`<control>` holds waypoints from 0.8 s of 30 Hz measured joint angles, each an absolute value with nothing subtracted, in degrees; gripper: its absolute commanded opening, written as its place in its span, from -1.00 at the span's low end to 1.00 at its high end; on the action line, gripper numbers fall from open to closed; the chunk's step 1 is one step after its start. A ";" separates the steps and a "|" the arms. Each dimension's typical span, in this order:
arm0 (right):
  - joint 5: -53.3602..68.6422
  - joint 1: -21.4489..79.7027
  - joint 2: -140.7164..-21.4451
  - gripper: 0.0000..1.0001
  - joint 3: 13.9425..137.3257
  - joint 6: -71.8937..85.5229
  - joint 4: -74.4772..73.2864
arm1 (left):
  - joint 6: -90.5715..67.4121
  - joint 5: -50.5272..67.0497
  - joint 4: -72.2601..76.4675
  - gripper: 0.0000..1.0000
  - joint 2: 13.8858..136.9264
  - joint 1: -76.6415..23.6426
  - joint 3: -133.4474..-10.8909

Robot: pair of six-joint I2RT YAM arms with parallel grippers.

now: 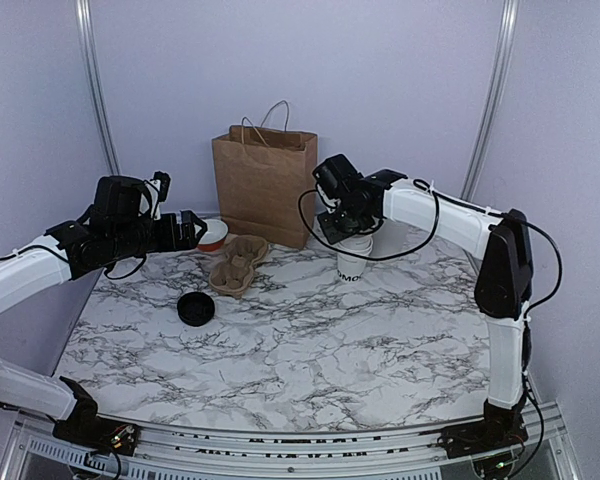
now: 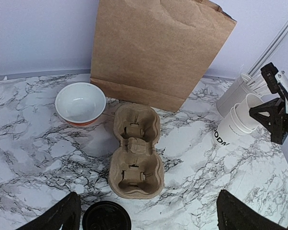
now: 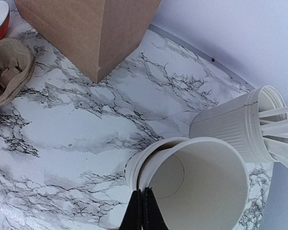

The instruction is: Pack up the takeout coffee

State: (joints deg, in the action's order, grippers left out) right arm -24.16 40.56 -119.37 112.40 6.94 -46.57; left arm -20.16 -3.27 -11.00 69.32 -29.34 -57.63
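Two white paper cups sit nested on the marble at the back right. The outer cup (image 2: 229, 130) carries dark lettering near its base (image 1: 352, 268). The inner cup (image 3: 201, 184) leans out of the outer cup (image 3: 133, 168). My right gripper (image 3: 144, 197) is shut on the inner cup's rim, and the top view shows the right gripper (image 1: 348, 228) just above the cups. The black lid (image 1: 196, 308) lies flat on the left (image 2: 106, 217). My left gripper (image 2: 151, 218) hovers open over the table, the lid near its left finger (image 2: 62, 215).
A brown paper bag (image 1: 263, 185) stands at the back. The brown pulp carrier (image 2: 136, 152) lies in front of it, beside a red and white bowl (image 2: 80, 102). A ribbed white cup of stirrers (image 3: 237, 125) stands right behind the nested cups.
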 measured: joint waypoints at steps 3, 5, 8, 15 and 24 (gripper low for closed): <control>-24.62 40.60 -119.37 -1.00 112.68 6.79 -47.27 | -20.16 -2.92 -10.98 0.98 69.43 -29.28 -57.63; -24.91 40.60 -119.37 -1.00 112.84 6.74 -47.64 | -20.16 -2.72 -10.98 0.99 69.52 -29.26 -57.63; -25.21 40.60 -119.35 -1.00 113.14 6.72 -47.97 | -20.25 -2.39 -10.98 0.98 69.73 -29.23 -57.63; -26.11 40.60 -118.63 -1.00 113.45 6.31 -48.60 | -20.40 -1.78 -10.98 0.98 70.22 -29.23 -57.63; -26.35 40.60 -116.33 -1.00 113.45 5.98 -48.88 | -20.60 -0.71 -10.94 0.98 71.00 -29.19 -57.63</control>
State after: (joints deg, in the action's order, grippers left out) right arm -26.35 40.60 -116.33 113.45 5.98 -48.88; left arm -20.60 -0.71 -10.94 71.00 -29.19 -57.63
